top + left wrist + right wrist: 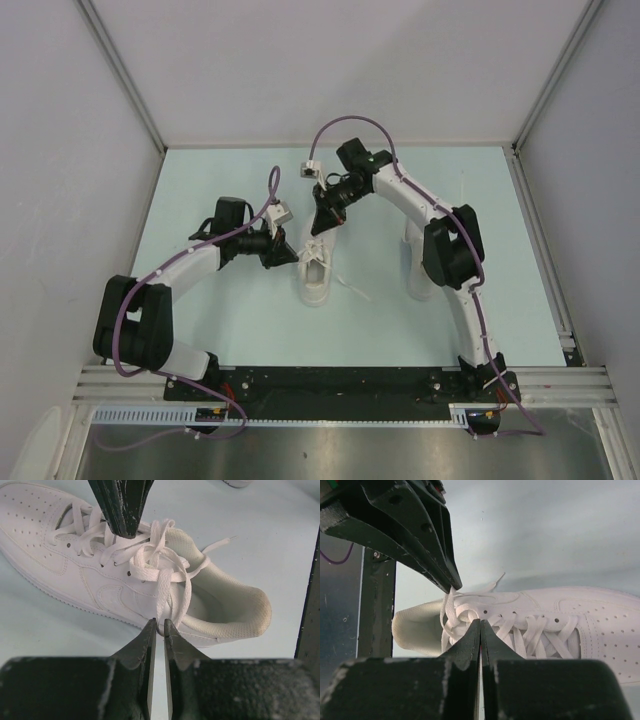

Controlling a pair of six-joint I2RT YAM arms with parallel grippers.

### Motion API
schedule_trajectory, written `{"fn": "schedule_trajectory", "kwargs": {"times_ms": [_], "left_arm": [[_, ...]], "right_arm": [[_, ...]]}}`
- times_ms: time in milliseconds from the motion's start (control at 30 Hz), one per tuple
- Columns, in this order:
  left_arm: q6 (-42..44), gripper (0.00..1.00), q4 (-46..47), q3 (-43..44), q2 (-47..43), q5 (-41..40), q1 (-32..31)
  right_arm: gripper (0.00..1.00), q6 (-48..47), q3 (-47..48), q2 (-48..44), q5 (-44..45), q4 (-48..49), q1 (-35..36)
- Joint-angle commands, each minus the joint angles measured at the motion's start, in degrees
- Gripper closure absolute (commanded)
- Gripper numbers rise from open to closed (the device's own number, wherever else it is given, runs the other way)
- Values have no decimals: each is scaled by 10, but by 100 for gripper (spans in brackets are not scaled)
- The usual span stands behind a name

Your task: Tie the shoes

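One white sneaker (318, 283) lies mid-table, toe toward the far side; it also shows in the left wrist view (60, 565) and the right wrist view (600, 615). My left gripper (296, 258) is beside its collar, shut on a loop of white lace (172, 592) pinched at its tips (160, 625). My right gripper (322, 232) comes down from the far side, shut and empty just above the laces. A loose lace end (350, 290) trails to the right on the table. The second sneaker (413, 270) lies partly hidden under the right arm.
Pale blue table top (230, 320) with grey walls on three sides and a metal rail (545, 250) along the right edge. The black base rail (340, 380) runs along the near edge. Purple cables loop over both arms.
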Motion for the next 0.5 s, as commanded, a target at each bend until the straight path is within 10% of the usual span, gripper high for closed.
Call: {"fn": "schedule_trajectory", "kwargs": {"times_ms": [0, 467], "left_arm": [[17, 84, 7, 9, -10, 5, -2], [25, 84, 4, 9, -8, 9, -2]], "right_arm": [[100, 28, -35, -50, -6, 45, -5], [53, 21, 26, -2, -15, 37, 16]]}}
